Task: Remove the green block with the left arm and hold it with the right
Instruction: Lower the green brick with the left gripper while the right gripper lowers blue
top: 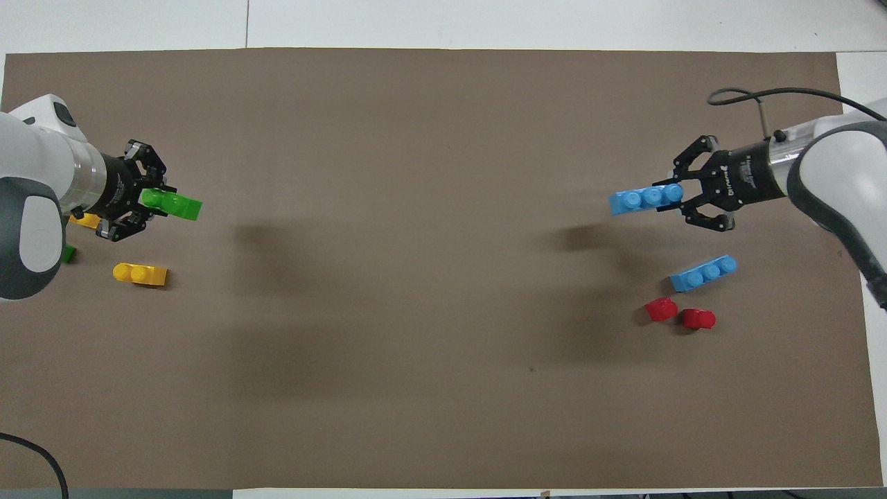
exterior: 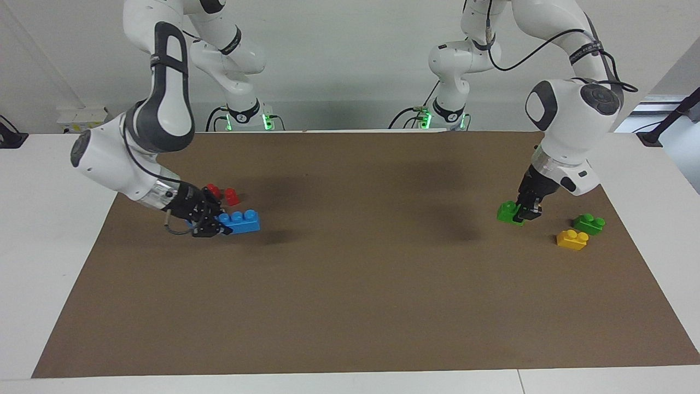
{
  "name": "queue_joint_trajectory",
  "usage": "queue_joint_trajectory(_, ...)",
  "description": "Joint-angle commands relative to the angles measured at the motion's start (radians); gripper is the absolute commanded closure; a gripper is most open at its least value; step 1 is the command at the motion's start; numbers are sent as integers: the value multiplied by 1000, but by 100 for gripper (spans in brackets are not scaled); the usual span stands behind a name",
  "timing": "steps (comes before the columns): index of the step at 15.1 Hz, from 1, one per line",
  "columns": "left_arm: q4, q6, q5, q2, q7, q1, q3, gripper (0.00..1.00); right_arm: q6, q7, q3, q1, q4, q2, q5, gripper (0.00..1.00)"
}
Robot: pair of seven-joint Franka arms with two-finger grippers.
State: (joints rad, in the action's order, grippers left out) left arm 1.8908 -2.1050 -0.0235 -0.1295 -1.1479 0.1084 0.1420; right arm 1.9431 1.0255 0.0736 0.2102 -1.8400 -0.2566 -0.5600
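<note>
Gripping the green block (top: 173, 203), the left hand (top: 149, 201) hides another there.

No legible text — only an unreadable white mark on each arm's base collar (exterior: 241, 116)
</note>
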Motion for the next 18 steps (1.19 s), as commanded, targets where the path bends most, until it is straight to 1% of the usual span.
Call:
queue_joint_trajectory(1, 8, -70, -16, -48, 104, 40, 10, 100, 20, -86, 17, 50, -77, 13, 32, 100)
queue_joint_trajectory(3, 7, -110, -16, -82, 152, 69, 10, 100, 36, -119, 17, 69, -77, -33, 32, 100)
queue_joint_trajectory(4, 5, -130, -16, -99, 164, 76, 8, 100, 63, -120, 18, 67, -77, -49, 32, 100)
queue_joint_trajectory(6, -2, -168, -15, -142, 165, 77, 8, 100, 108, -120, 20, 58, -85, -72, 32, 100)
queue_joint_trajectory(9, -2, -222, -16, -205, 154, 80, 7, 100, 141, -120, 20, 57, -84, -107, 19, 100)
queue_joint_trajectory(12, -5, -243, -10, -226, 155, 111, 5, 100, 166, -122, 22, 54, -84, -124, 17, 100)
queue_joint_trajectory(15, -21, -257, -10, -259, 148, 111, 5, 100, 166, -121, 23, 52, -84, -122, 15, 100)
queue_joint_trajectory(16, -21, -274, -9, -265, 128, 111, 5, 100, 162, -122, 23, 52, -84, -122, 15, 98)
queue_joint_trajectory(17, -21, -291, -7, -272, 111, 108, 4, 100, 157, -121, 23, 51, -84, -122, 15, 44)
queue_joint_trajectory(18, -19, -299, 8, -275, 114, 109, 4, 100, 154, -119, 23, 44, -81, -121, 15, 20)
